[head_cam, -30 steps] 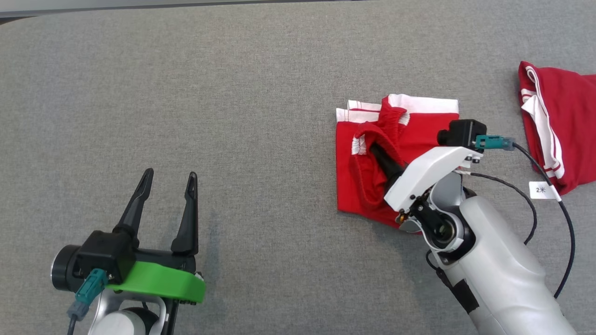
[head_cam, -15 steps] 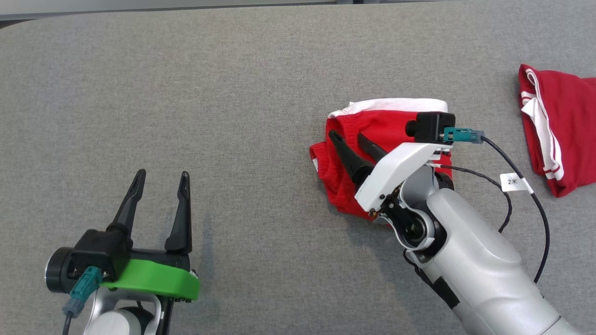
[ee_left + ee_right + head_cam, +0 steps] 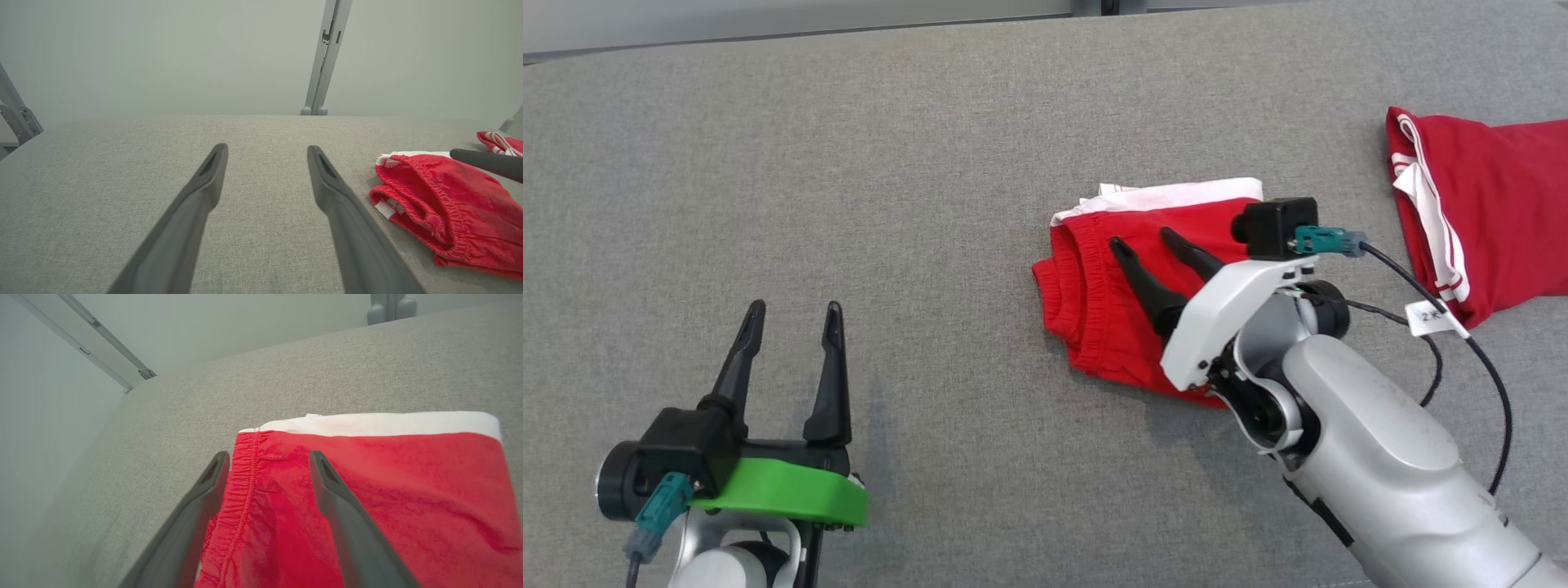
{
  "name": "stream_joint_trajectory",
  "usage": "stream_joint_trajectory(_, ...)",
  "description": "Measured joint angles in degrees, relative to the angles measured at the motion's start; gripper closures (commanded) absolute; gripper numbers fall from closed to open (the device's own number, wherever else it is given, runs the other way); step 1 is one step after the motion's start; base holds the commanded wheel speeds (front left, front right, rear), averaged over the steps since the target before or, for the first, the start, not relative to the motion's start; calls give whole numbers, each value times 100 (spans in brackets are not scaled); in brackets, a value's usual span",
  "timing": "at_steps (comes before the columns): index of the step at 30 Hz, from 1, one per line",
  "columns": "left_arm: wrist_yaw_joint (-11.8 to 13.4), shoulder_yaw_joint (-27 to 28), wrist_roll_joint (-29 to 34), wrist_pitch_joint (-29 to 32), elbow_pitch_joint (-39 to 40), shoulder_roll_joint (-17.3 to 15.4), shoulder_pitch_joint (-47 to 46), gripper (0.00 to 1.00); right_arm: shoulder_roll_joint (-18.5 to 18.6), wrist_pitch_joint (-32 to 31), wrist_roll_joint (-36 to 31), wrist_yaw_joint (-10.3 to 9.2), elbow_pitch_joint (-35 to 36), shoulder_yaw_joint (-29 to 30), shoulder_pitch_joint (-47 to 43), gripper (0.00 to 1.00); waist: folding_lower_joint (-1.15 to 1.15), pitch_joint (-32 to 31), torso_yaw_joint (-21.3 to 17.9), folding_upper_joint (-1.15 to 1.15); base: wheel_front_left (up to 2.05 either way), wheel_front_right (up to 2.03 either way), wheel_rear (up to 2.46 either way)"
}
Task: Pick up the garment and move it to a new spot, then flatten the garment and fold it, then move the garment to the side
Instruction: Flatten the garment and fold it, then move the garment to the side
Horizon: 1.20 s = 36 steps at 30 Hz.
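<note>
Your right end effector (image 3: 1140, 238) has just let go, its fingers now spread over the folded red shorts (image 3: 1094, 314) lying directly beneath, so the fold looks done and only moving them aside remains.

The right hand (image 3: 268, 455) reaches over folded red shorts (image 3: 388, 490) lying on the grey fabric counter (image 3: 327, 367), its two dark fingers (image 3: 339, 506) spread wide apart. The left finger lies along the gathered waistband (image 3: 245, 477); the right one crosses the smooth red cloth. A white band (image 3: 380, 424) edges the shorts' far side. A metal rail (image 3: 102, 339) slants across the pale wall (image 3: 229, 322) behind.
</note>
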State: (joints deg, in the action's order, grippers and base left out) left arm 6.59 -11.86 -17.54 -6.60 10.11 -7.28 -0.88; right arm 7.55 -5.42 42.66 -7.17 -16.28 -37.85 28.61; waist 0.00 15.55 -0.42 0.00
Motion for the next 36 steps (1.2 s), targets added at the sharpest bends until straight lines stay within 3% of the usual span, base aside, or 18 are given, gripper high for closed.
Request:
stream_joint_trajectory(3, 0, -125, 0, 0, -11, 59, -4, 0, 211, 19, -101, -3, -52, 90, -121, 0, 0, -15, -16, 0, 0, 0, 0)
stream_joint_trajectory(8, 0, -125, 0, -8, -16, 73, -4, 0, 237, 290, -155, 0, 236, 337, -211, 0, 0, -51, 16, 0, 0, 0, 0)
stream_joint_trajectory(17, 0, -141, 0, -78, -38, 103, -2, 0, 1009, 413, 70, -7, -47, 1326, -1014, 0, 0, -135, 207, 0, 0, 0, 0)
stream_joint_trajectory(23, 1, -130, 0, -77, -111, 103, 3, 0, 789, 313, 999, 110, -219, 1582, -1279, 0, 0, -194, 385, 0, 0, 0, 0)
stream_joint_trajectory(30, 1, -141, 1, -77, -178, 112, 4, 0, 853, -38, 1090, 138, -667, 1579, -1267, 0, 0, -243, 637, 0, 0, 0, 0)
stream_joint_trajectory(34, 2, -109, 0, -78, -179, 120, 12, 0, 835, -250, 1285, 283, -726, 1555, -1202, 0, 0, -267, 778, 0, 0, 0, 0)
stream_joint_trajectory(35, 3, -87, 0, -79, -179, 120, 20, 0, 806, -337, 1327, 341, -744, 1522, -1151, 7, 0, -273, 803, 0, 0, 0, 0)
stream_joint_trajectory(36, 7, -74, 1, -86, -179, 120, 36, 0, 757, -405, 1379, 383, -747, 1510, -1100, 7, 0, -279, 819, 0, 0, 0, 0)
